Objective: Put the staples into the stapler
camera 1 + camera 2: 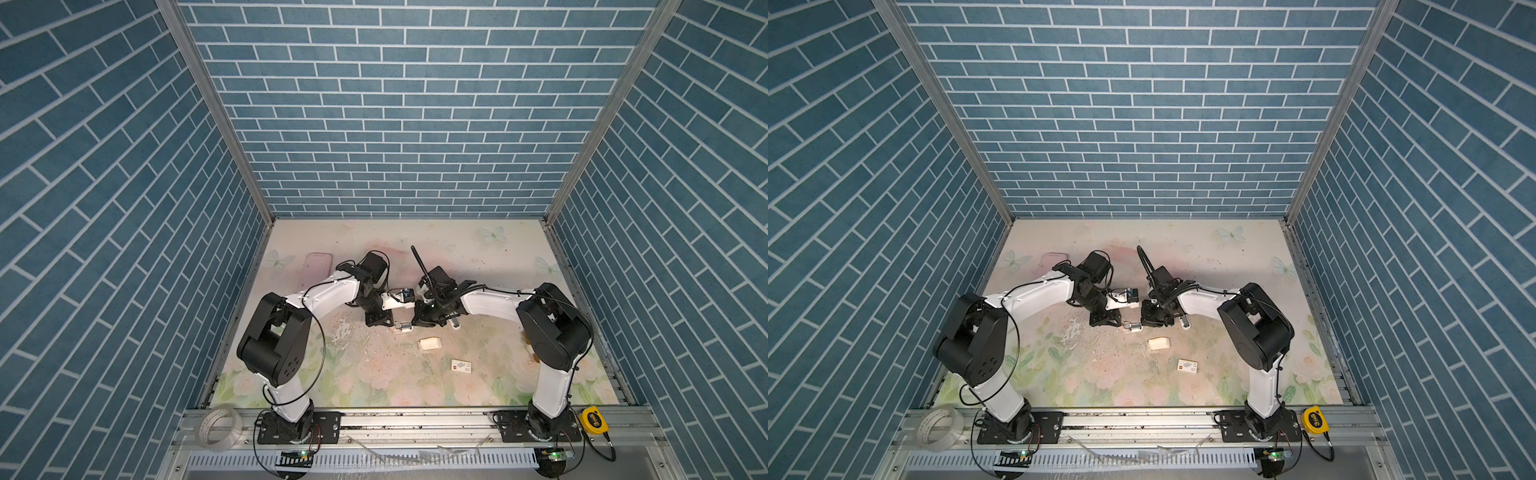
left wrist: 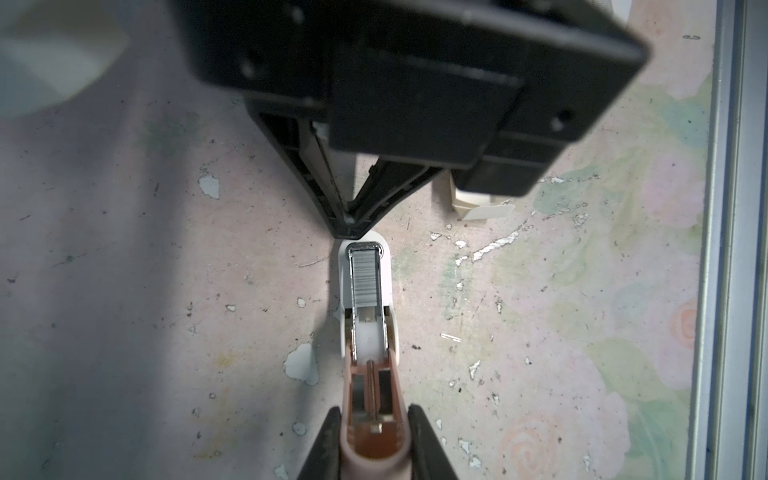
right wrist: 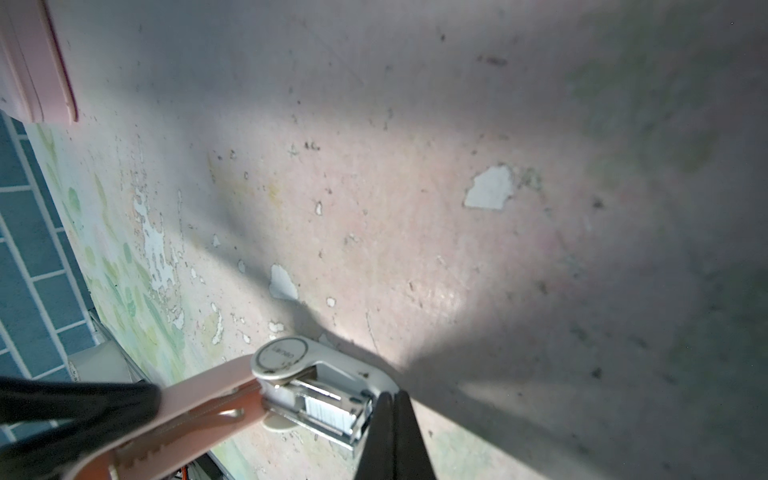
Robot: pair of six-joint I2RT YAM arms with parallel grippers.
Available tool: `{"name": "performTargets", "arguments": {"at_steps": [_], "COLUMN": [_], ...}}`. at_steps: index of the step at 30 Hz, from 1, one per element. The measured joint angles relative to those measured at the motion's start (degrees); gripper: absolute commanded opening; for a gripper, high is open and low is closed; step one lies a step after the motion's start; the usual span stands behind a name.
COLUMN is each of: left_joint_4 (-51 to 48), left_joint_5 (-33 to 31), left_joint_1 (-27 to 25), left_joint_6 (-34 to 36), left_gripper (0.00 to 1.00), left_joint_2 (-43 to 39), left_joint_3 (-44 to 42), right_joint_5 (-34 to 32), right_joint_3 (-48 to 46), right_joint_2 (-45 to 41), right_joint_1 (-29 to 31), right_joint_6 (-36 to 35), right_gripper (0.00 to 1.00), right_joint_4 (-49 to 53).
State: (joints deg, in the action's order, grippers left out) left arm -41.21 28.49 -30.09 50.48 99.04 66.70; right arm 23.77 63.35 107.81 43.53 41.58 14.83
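Both arms wore the same livery. The left arm [image 1: 332,291] and the right arm [image 1: 490,301] had glossy white shells joined by bulky, rounded black joint housings [image 1: 270,345], one with a ring of small holes on its flat face. A coiled black cable [image 1: 473,288] ran just behind the right gripper [image 2: 353,224], whose ribbed black fingers [image 2: 320,183] sat under a square black plate with screw holes. The left gripper [image 2: 374,440] had matte black, tapering fingers [image 2: 328,440]. Farthest from each tool was a black, bolted base plate [image 1: 324,432].
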Motion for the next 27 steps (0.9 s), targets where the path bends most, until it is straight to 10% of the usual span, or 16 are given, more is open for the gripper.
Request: {"name": "performTargets", "arguments": {"at_steps": [27], "left_joint_4": [0.9], "left_joint_5": [-2.2], "left_joint_1": [-5.0], "left_joint_6": [-2.0], "left_gripper": [0.08], "left_joint_2": [4.6], "left_joint_3": [4.1], "right_joint_5": [-0.6], "right_joint_3": [-2.0], "right_joint_2": [-0.1], "right_joint_1": [-0.4], "right_joint_6": [0.2], "right_gripper": [0.04], "right_joint_4": [-3.3]}}
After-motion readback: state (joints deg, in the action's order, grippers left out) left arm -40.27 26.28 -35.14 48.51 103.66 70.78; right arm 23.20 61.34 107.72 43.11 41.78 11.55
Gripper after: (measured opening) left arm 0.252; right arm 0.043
